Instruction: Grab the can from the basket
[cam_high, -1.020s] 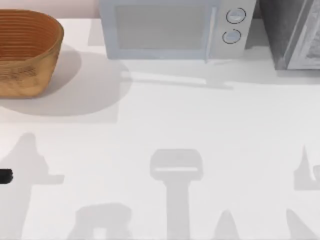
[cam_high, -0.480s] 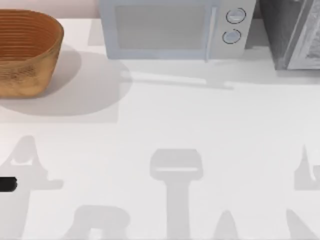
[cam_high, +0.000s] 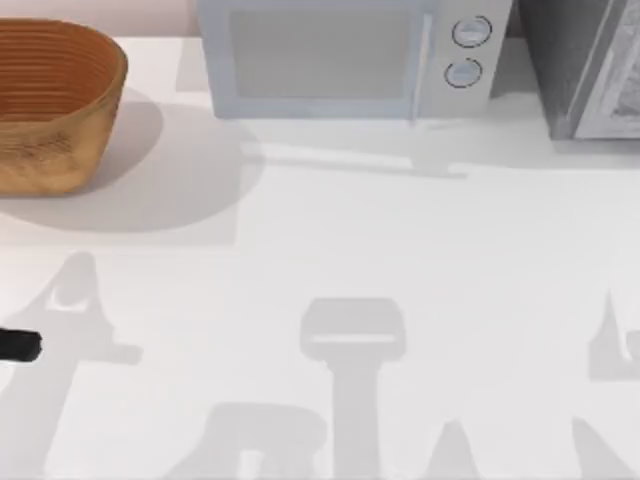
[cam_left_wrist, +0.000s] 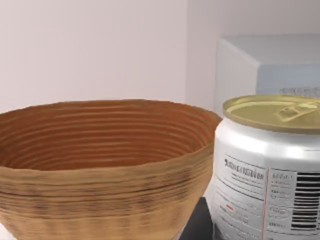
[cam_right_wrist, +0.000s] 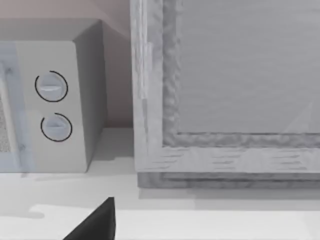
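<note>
Counter (cam_high: 330, 240) is open across its middle and front. The back edge is crowded: basket (cam_high: 55, 100) at the back left corner, microwave (cam_high: 345, 55) mid-back, grey cabinet (cam_high: 585, 65) at the back right corner.

Left gripper (cam_high: 15, 345) pokes in at the left edge, well apart from the basket. It is pinching the can.

Can (cam_left_wrist: 270, 170) is held upright in the left gripper, outside the basket and near the wrist camera. It has a white body, printed label, barcode and gold pull-tab top.

Right gripper (cam_right_wrist: 95, 225) faces the back right corner; I cannot tell its state.
</note>
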